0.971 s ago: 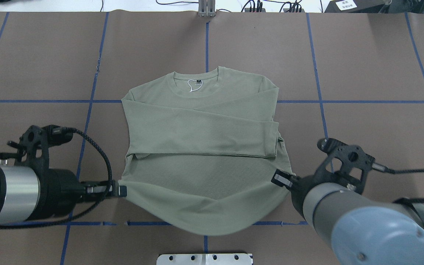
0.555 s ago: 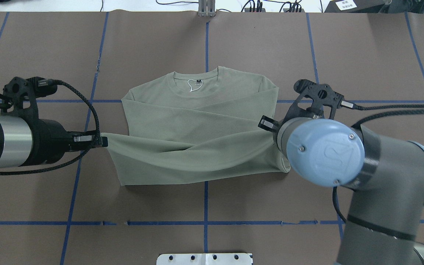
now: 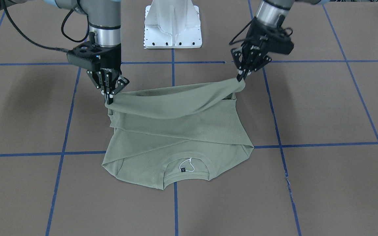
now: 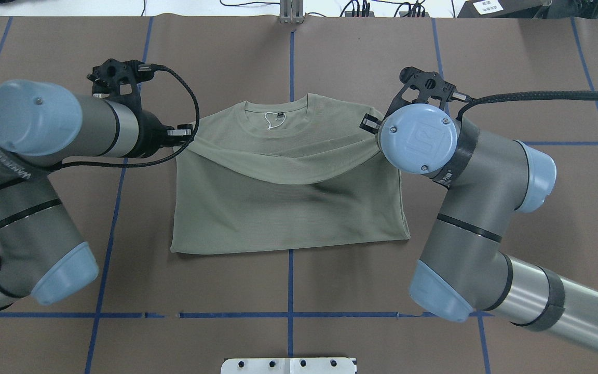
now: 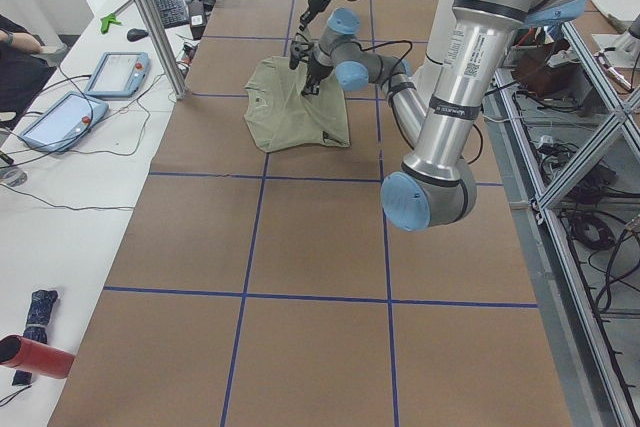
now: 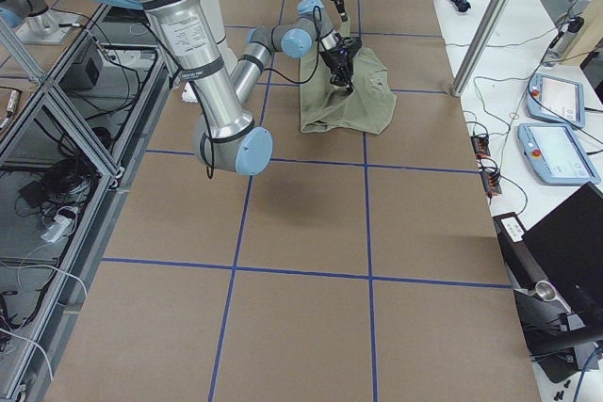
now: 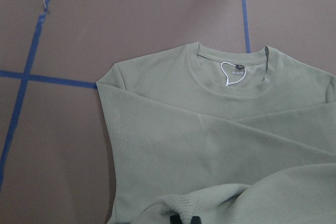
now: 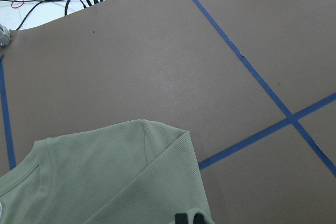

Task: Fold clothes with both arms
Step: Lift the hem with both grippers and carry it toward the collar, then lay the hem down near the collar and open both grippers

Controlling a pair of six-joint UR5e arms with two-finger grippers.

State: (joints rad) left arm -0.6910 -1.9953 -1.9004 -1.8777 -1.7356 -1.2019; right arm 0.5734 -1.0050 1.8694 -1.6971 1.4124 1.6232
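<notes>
The pale sage-green shirt (image 4: 288,213) lies mid-table with its sleeves folded across the chest and its collar and black neck label (image 4: 278,115) at the far side. My left gripper (image 4: 187,136) is shut on one hem corner. My right gripper (image 4: 369,124) is shut on the other hem corner. The hem hangs between them in a sagging band above the chest, just short of the collar. In the front-facing view, the left gripper (image 3: 241,77) and the right gripper (image 3: 109,98) pinch the raised cloth (image 3: 176,101). The left wrist view shows the collar (image 7: 231,72) ahead.
A white pedestal plate (image 4: 288,365) sits at the near table edge. Blue tape lines (image 4: 290,52) grid the brown table cover. Beyond the far edge stand a metal post (image 5: 150,17), tablets (image 6: 556,152) and cables on a white bench.
Both grippers have carried the hem from the near side up and over the shirt toward the collar. The lower half is now doubled over, with a straight fold edge nearest me.
</notes>
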